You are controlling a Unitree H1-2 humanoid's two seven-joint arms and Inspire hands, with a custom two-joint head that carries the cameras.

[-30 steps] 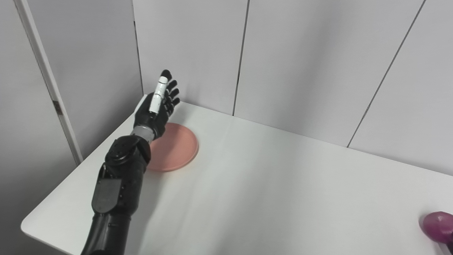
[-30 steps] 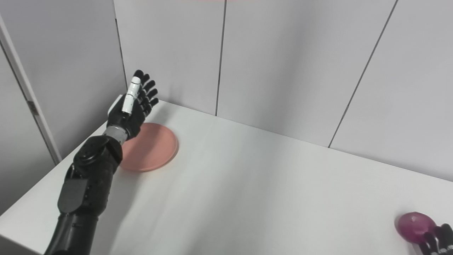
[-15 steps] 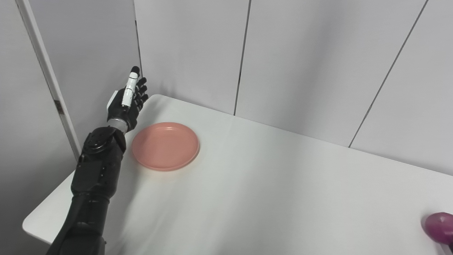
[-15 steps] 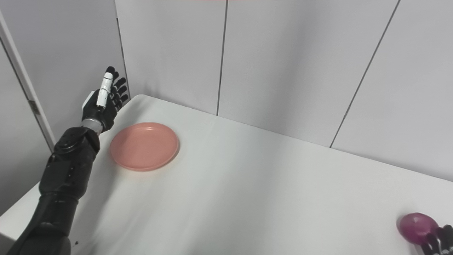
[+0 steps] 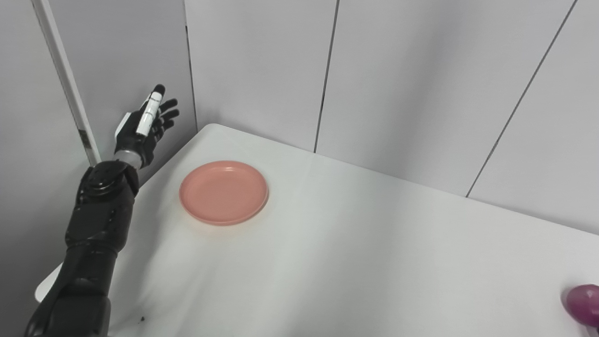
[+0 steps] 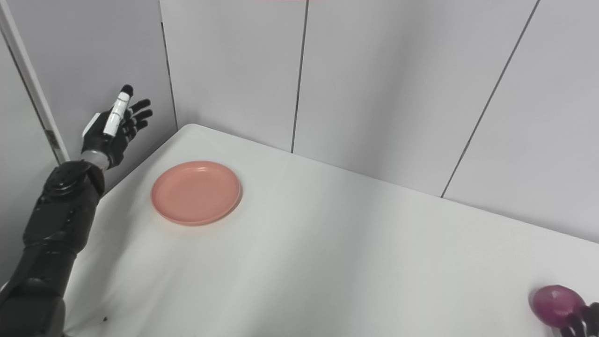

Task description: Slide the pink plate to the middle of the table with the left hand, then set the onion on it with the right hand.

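The pink plate (image 5: 223,192) lies empty at the far left of the white table (image 5: 355,267). My left hand (image 5: 142,132) is open with fingers spread, raised upright to the left of the plate and out past the table's left edge, touching nothing. The purple onion (image 6: 554,305) sits at the table's near right, cut by the frame edge in the left eye view (image 5: 584,303). Only dark fingertips of my right hand (image 6: 580,322) show in the right eye view, right beside the onion. I cannot tell whether they grip it.
Grey wall panels (image 5: 398,84) stand close behind the table and along its left side, right by my left hand. A white upright strip (image 5: 65,79) runs down the left wall. The table's left corner (image 5: 47,290) is near my left forearm.
My left hand has swung left, from above the plate's left rim to beyond the table's left edge, uncovering the plate. The plate and onion have stayed put. The view shifted slightly.
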